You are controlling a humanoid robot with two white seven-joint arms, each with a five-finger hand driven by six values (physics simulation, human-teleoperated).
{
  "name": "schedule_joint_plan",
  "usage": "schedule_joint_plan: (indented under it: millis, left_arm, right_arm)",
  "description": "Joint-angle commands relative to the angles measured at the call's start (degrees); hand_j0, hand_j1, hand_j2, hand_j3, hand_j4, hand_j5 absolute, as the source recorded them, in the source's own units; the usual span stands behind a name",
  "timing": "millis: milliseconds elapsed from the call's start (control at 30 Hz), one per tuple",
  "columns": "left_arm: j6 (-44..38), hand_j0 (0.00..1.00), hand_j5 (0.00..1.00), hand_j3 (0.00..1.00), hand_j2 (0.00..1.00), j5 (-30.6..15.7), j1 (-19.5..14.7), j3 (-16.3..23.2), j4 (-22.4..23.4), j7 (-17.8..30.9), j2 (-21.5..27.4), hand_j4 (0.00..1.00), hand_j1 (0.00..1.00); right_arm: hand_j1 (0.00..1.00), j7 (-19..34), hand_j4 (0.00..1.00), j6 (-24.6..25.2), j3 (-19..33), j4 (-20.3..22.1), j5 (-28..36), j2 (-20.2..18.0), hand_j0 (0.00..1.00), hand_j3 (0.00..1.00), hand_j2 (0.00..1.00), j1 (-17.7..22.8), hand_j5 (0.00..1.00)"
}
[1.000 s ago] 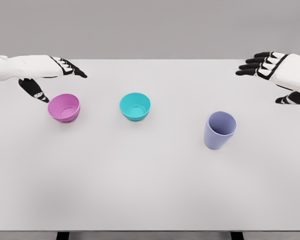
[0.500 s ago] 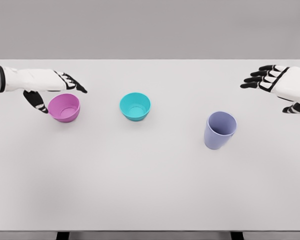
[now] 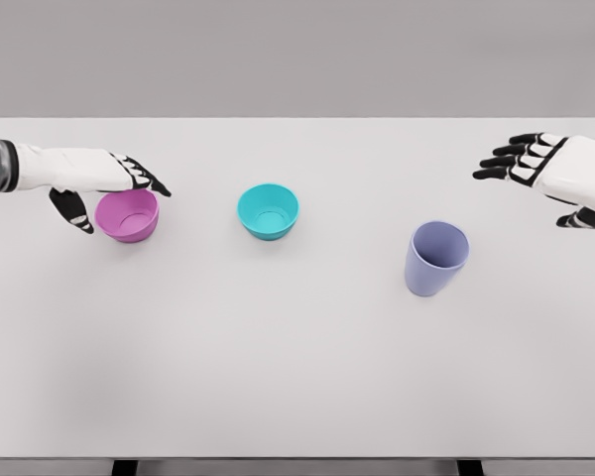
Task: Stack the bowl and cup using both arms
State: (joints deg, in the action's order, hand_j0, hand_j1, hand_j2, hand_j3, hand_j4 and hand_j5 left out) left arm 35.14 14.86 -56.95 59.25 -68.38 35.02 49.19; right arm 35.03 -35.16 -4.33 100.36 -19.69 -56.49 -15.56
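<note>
A pink bowl [image 3: 127, 215] sits on the white table [image 3: 297, 377] at the left. My left hand [image 3: 111, 193] reaches in over it, fingers spread across its far rim and thumb down at its left side, not closed on it. A teal bowl [image 3: 269, 210] stands at the centre. To the right of it is an upright lavender cup [image 3: 436, 258]. My right hand [image 3: 535, 178] hovers open above the table at the far right, up and to the right of the cup, well apart from it.
The table's far edge runs just behind both hands. Its front edge lies near the bottom of the view, with two dark legs under it.
My left hand has dropped lower and drawn in over the pink bowl, thumb now beside it. The right hand has sunk slightly and shifted a little. The bowls and the cup have not moved.
</note>
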Motion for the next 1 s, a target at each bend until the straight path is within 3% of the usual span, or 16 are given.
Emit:
schedule_joint_plan:
  millis: [0, 967]
  left_arm:
    - [-0.14, 1.0, 1.0, 1.0, 1.0, 0.0, 0.0, -0.01, 0.26, -0.02, -0.33, 1.0, 1.0]
    - [-0.14, 1.0, 1.0, 1.0, 1.0, 2.28, 0.7, 0.16, 1.67, -0.02, -1.82, 1.0, 1.0]
  right_arm:
    - [1.0, -0.03, 1.0, 0.16, -0.06, 0.01, 0.26, 0.07, 1.0, 1.0, 1.0, 0.0, 1.0]
    - [1.0, -0.03, 1.0, 0.16, 0.03, 0.01, -0.18, 0.42, 1.0, 1.0, 1.0, -0.18, 1.0]
